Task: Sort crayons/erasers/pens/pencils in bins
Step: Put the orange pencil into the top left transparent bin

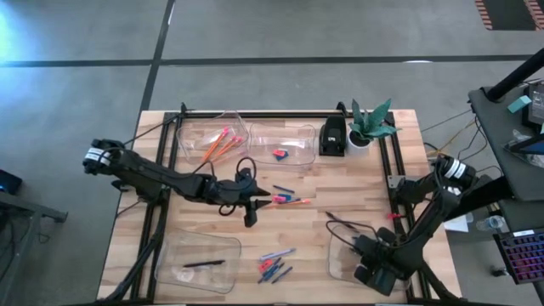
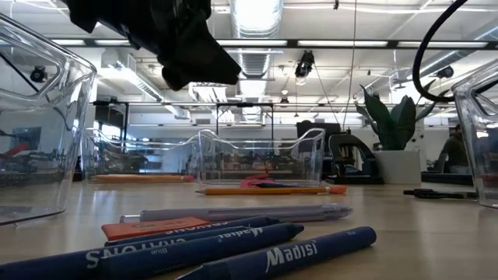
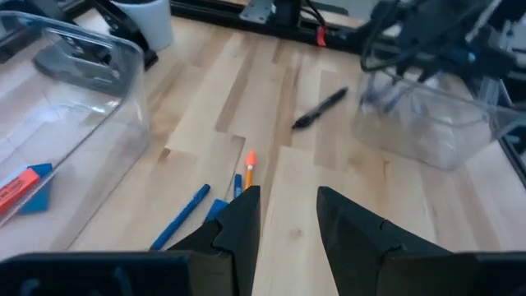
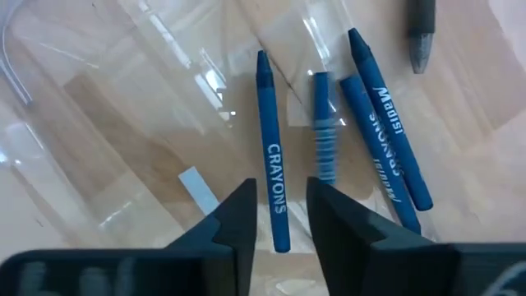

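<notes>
Crayons partly sorted, both grippers empty.
High view: left gripper (image 1: 249, 212) hangs at mid-table, jaws parted, beside a loose pencil (image 1: 291, 201); right gripper (image 1: 371, 274) sits over the front-right bin (image 1: 340, 259).
Right wrist view: jaws slightly apart, released, above a blue crayon (image 4: 271, 168) lying in the clear bin, more crayons (image 4: 386, 156) alongside.

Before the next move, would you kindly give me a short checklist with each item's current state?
1. Left end effector open and empty: ok.
2. Loose pencil lies just ahead of it: ok.
3. Right end effector open over the front right bin: ok.
4. Crayon below it is clear of its fingers: cannot tell.
5. Back left bin holds only pencils: ok.
6. All items sorted: not ok, loose crayons remain on the table.
</notes>
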